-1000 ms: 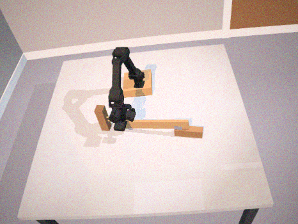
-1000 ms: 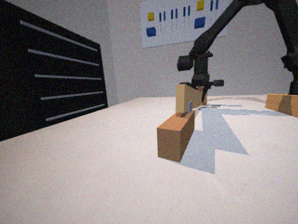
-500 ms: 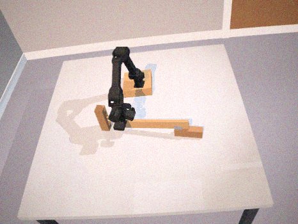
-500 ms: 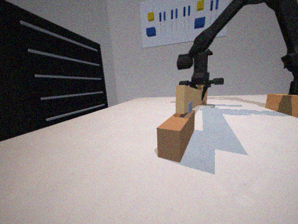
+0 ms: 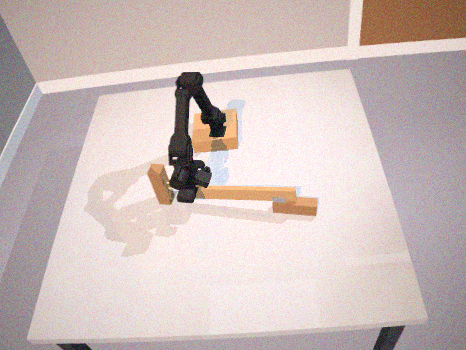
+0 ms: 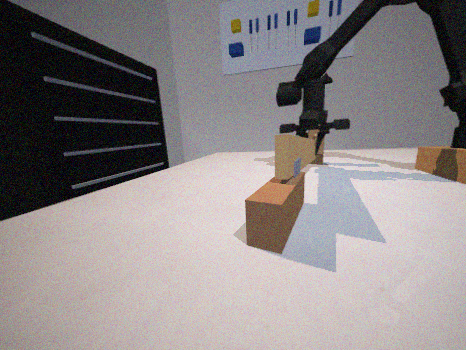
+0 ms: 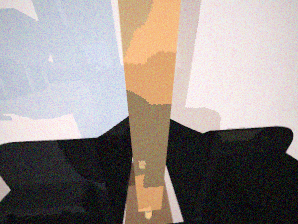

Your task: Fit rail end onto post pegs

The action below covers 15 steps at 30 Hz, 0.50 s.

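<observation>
The wooden rail [image 5: 250,193] [image 6: 290,156] [image 7: 150,80] runs from my gripper to the low footboard block [image 5: 299,206] [image 6: 265,220]. Its far end is at the bracket on that block; how deeply it is seated is unclear. My gripper [image 5: 187,194] [image 6: 311,141] [image 7: 144,119] is shut on the rail near its post end. The short post [image 5: 160,185] [image 7: 131,205] stands just beyond that end. A pale peg [image 7: 148,215] shows between the rail's end and the post in the wrist view, so a small gap remains visible. The other peg and the holes are not clearly visible.
A wider wooden block [image 5: 229,142] [image 6: 427,161] stands behind the rail under the arm's base. The arm arches over the table [image 5: 240,280] from the back. A black cabinet [image 6: 100,120] with several pale handles is at the left of the exterior view.
</observation>
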Each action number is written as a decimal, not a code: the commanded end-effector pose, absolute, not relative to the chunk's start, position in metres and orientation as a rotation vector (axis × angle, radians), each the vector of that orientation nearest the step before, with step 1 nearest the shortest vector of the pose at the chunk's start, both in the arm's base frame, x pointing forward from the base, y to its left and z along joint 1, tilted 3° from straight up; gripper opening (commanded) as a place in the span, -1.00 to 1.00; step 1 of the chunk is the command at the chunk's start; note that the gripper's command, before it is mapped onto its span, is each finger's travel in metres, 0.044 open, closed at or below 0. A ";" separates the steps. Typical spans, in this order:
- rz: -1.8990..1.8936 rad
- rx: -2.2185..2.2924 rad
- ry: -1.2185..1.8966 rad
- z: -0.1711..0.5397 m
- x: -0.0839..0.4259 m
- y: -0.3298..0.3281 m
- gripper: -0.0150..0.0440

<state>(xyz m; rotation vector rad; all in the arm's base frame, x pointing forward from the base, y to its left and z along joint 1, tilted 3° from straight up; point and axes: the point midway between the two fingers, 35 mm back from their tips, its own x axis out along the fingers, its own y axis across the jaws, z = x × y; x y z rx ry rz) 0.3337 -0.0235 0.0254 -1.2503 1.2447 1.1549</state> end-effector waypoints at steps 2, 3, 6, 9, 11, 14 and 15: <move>1.147 -1.252 1.230 0.032 0.337 -0.022 -0.49; 1.147 -1.252 1.230 0.033 0.337 -0.022 -0.49; 1.147 -1.252 1.230 0.034 0.337 -0.022 -0.49; 1.147 -1.252 1.230 0.036 0.337 -0.022 -0.49; 1.147 -1.252 1.230 0.037 0.337 -0.022 -0.49; 1.147 -1.252 1.230 0.038 0.337 -0.021 -0.49; 1.147 -1.252 1.230 0.039 0.337 -0.021 -0.49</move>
